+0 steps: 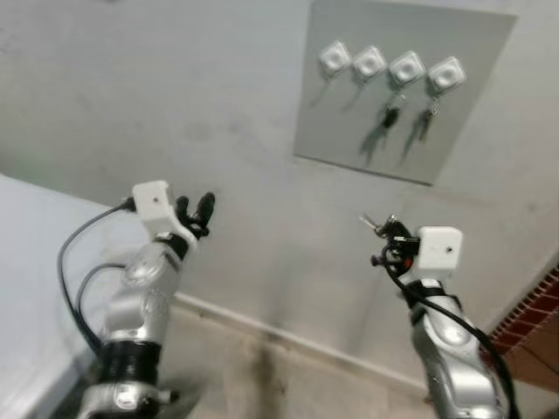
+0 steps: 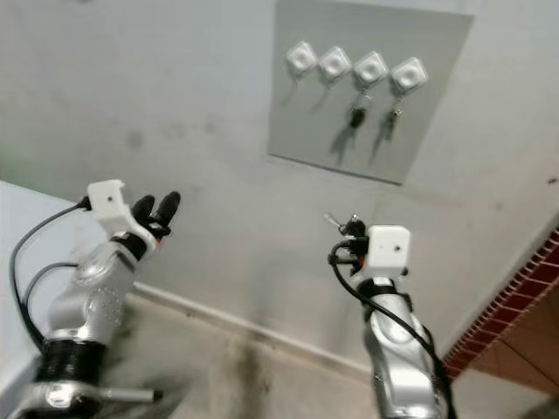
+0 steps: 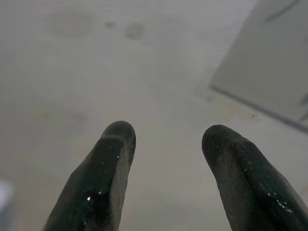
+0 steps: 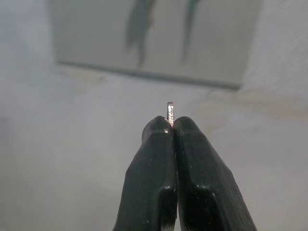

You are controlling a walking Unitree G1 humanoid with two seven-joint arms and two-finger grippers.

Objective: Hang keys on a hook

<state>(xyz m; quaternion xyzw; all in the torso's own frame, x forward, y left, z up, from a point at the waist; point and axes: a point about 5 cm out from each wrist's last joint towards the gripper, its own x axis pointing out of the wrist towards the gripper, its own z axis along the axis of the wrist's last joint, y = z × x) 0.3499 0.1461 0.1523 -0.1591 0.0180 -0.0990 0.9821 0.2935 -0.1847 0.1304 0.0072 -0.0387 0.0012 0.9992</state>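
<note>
High on the wall, a grey board [image 1: 454,131] carries four white hooks [image 1: 369,61]; the two on the right already hold keys [image 1: 389,113], the two on the left look bare. Below and well apart from it, the right end effector [image 1: 377,229] is clamped shut on a key [image 4: 170,109], a sliver of metal poking past its fingertips. Pickup looks done; raising the key and slipping it over a free hook remains. Off to the side, the left end effector [image 1: 194,209] is spread apart, holding nothing
</note>
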